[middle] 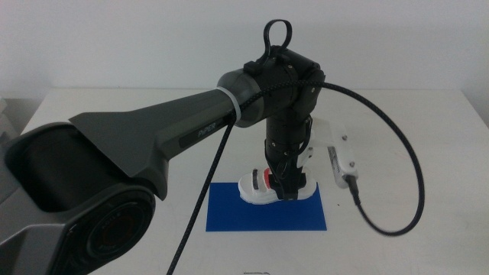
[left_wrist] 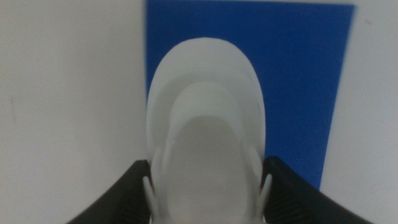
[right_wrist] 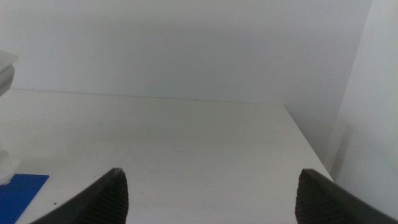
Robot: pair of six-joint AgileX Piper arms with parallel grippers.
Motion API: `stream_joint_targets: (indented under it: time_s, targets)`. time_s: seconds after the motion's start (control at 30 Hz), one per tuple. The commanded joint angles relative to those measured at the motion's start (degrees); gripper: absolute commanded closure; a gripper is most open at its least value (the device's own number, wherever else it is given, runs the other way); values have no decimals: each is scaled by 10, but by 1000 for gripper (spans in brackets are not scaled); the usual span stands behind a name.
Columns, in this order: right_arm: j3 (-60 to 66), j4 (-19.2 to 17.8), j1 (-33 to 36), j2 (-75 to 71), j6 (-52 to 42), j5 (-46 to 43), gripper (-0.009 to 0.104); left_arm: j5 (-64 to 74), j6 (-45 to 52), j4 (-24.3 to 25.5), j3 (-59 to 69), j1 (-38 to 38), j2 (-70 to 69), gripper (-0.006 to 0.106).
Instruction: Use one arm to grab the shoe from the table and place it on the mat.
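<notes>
1. Middle view: the left arm [middle: 153, 145] is reaching in from the left, its bulk and a black cable [middle: 397, 168] crossing the table [middle: 92, 103]. The left gripper [middle: 286, 187] is clasping the shoe [middle: 256, 187] over the mat [middle: 263, 214].
2. Left wrist view: the jaws are flanking and pinching the shoe [left_wrist: 205, 137], which is overlapping the mat [left_wrist: 298, 81].
3. Right wrist view: the right gripper [right_wrist: 208, 193] is waiting with jaws spread wide, a mat corner [right_wrist: 18, 190] showing nearby.
</notes>
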Motion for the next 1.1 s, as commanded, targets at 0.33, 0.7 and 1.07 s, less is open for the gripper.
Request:
stream_joint_targets:
  time_s: [0.33, 0.7, 1.07]
  targets:
    - [-11, -5, 1, -11, -2, -43, 1, 45, 50, -23, -19, 6, -40, 93]
    - [-11, -5, 1, -11, -2, -43, 1, 20, 24, -59, -19, 28, -17, 93]
    - [-11, -5, 1, -11, -2, -43, 1, 56, 50, -60, 0, 28, -14, 93]
